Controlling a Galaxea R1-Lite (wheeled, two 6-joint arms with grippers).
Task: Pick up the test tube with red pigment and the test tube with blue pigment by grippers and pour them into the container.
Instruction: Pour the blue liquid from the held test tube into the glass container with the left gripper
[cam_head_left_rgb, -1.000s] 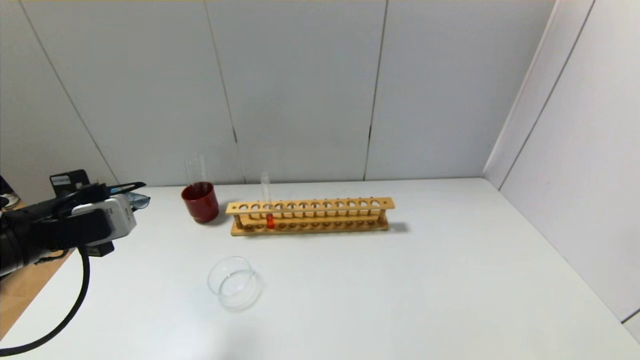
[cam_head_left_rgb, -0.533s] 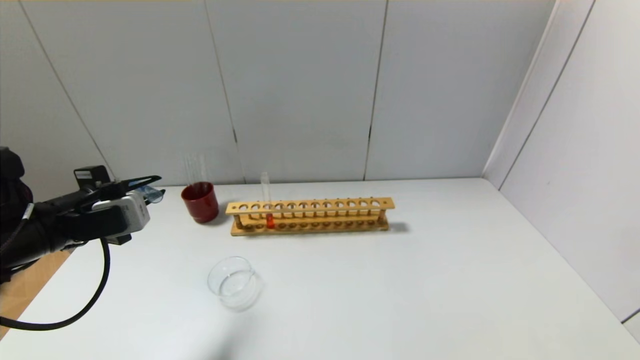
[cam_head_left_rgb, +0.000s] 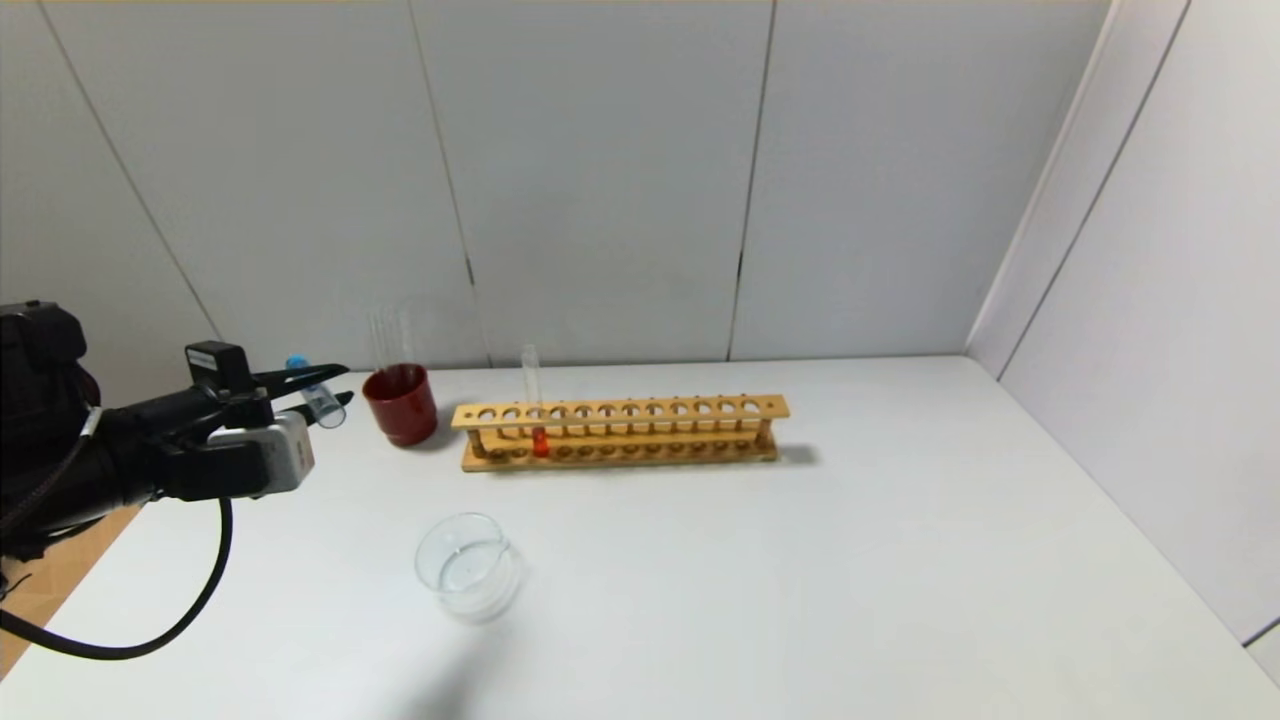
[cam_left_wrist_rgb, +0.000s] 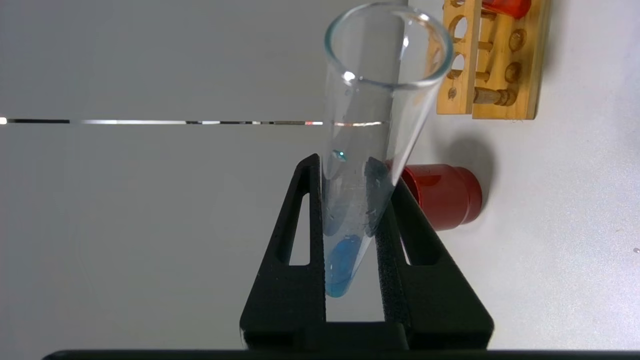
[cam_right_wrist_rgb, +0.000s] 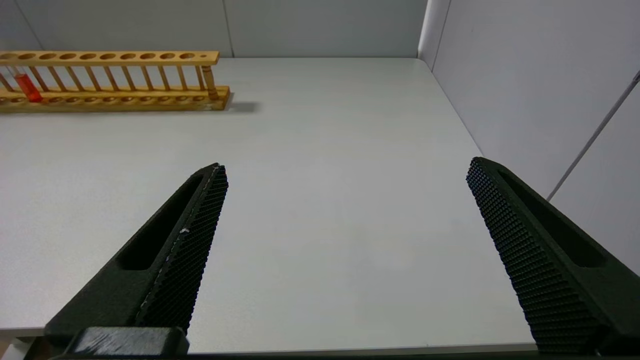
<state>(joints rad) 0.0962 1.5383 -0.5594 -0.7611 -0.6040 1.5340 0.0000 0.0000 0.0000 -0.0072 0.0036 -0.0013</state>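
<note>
My left gripper (cam_head_left_rgb: 338, 386) is shut on the test tube with blue pigment (cam_head_left_rgb: 316, 398), held tilted in the air left of the dark red cup. In the left wrist view the tube (cam_left_wrist_rgb: 367, 150) sits between my black fingers (cam_left_wrist_rgb: 300, 210), blue at its rounded tip. The test tube with red pigment (cam_head_left_rgb: 533, 405) stands upright in the wooden rack (cam_head_left_rgb: 620, 432); it also shows in the right wrist view (cam_right_wrist_rgb: 25, 85). The clear glass container (cam_head_left_rgb: 468, 566) sits on the table near the front, right of and nearer than my left gripper. My right gripper (cam_right_wrist_rgb: 345, 172) is open and empty, held in the air near the table's front edge.
A dark red cup (cam_head_left_rgb: 401, 404) holding clear glass tubes stands left of the rack (cam_right_wrist_rgb: 112, 80), close to my left gripper. A white wall panel (cam_head_left_rgb: 1150, 300) borders the table (cam_head_left_rgb: 800, 560) on the right.
My left gripper has moved right and farther in toward the red cup with the blue-tipped tube, and the tube has tilted more. The right arm has not moved.
</note>
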